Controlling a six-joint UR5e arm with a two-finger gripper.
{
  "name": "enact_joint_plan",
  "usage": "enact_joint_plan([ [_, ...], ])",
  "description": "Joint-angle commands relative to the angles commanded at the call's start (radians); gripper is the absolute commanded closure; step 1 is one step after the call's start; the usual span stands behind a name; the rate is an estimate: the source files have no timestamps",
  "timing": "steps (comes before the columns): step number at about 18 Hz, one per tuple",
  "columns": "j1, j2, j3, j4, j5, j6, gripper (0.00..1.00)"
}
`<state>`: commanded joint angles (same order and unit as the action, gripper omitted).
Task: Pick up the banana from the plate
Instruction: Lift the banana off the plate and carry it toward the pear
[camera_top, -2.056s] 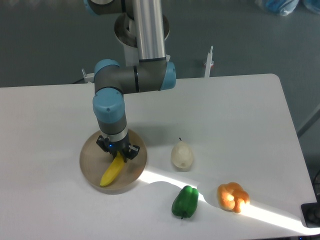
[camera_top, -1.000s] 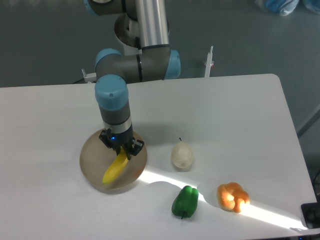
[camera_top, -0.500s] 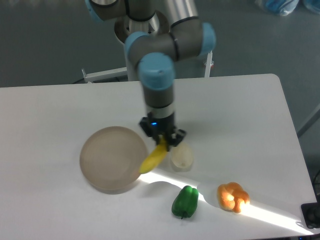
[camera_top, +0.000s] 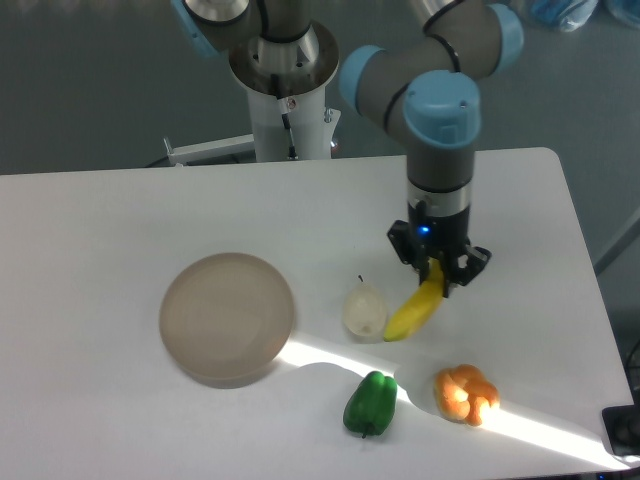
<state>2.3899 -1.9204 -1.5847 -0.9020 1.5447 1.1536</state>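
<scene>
single fixed camera, high front view, angled down at table (camera_top: 120, 220)

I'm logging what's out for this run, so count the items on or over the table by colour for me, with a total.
Yellow: 1, the banana, held in the gripper
Cream: 1, the pear
Green: 1, the green pepper
Orange: 1, the bread roll
Beige: 1, the plate
Total: 5

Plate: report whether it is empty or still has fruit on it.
Empty. The plate shows only bare beige surface; the banana hangs from the gripper over by the pear.
</scene>
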Motion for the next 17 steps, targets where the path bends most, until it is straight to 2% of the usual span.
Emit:
enact_joint_plan([
  [6, 0.0, -0.022, 0.038, 0.0, 0.0, 0.0, 0.75],
  [17, 0.003, -0.023, 0.043, 0.003, -0.002, 0.0, 0.75],
])
